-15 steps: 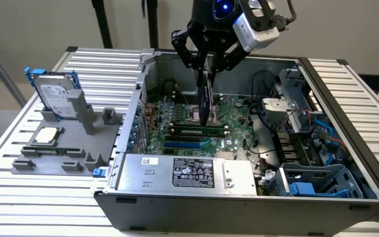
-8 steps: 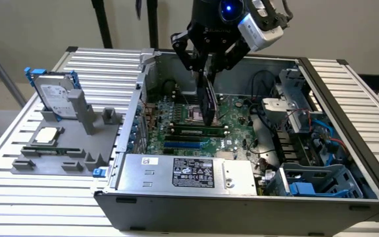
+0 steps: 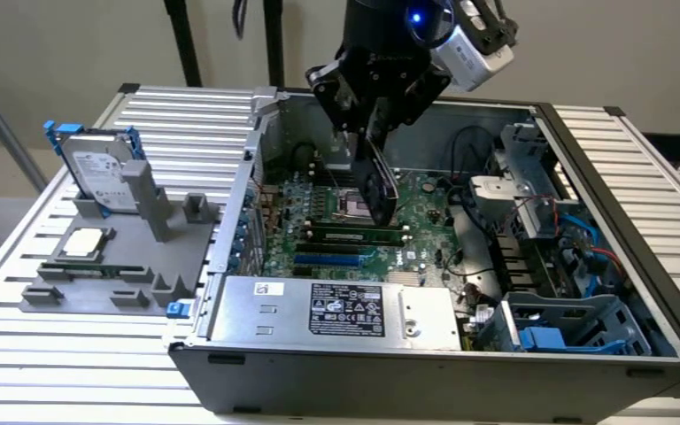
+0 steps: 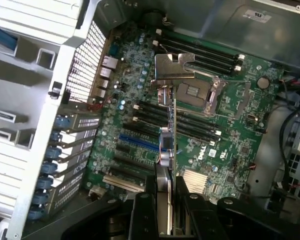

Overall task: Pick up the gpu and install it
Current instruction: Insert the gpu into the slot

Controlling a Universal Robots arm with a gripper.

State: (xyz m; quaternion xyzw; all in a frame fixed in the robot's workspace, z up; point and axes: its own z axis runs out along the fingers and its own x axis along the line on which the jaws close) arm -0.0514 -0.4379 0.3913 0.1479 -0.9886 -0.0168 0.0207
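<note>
Two things worry me here. The jaws are clamped on one end of the gpu (image 4: 168, 150). It hangs edge-on over the middle of the board (image 3: 423, 217) inside the open case (image 3: 435, 390), touching nothing as far as I can tell. The bracket (image 4: 174, 67) is the end farthest from the jaws, and in the wrist view it sits right in line with the cpu socket (image 4: 197, 92).

First worry: that socket looks uncovered to me. If the card drops straight from where it is, the bracket gets there first and I'd expect bent pins.

Second: the grip is on one end of a thin card, so any nudge against a slot or the case wall could twist it in the jaws. The blue slot (image 4: 137, 141) and the black ones beside it run across the card's edge in the wrist view, so I reckon it's not lined up with any of them yet. Pushing down like that would jam the contacts or scrape the board. The slot covers (image 4: 82, 150) along the case's rear wall could also snag the bracket.
</note>
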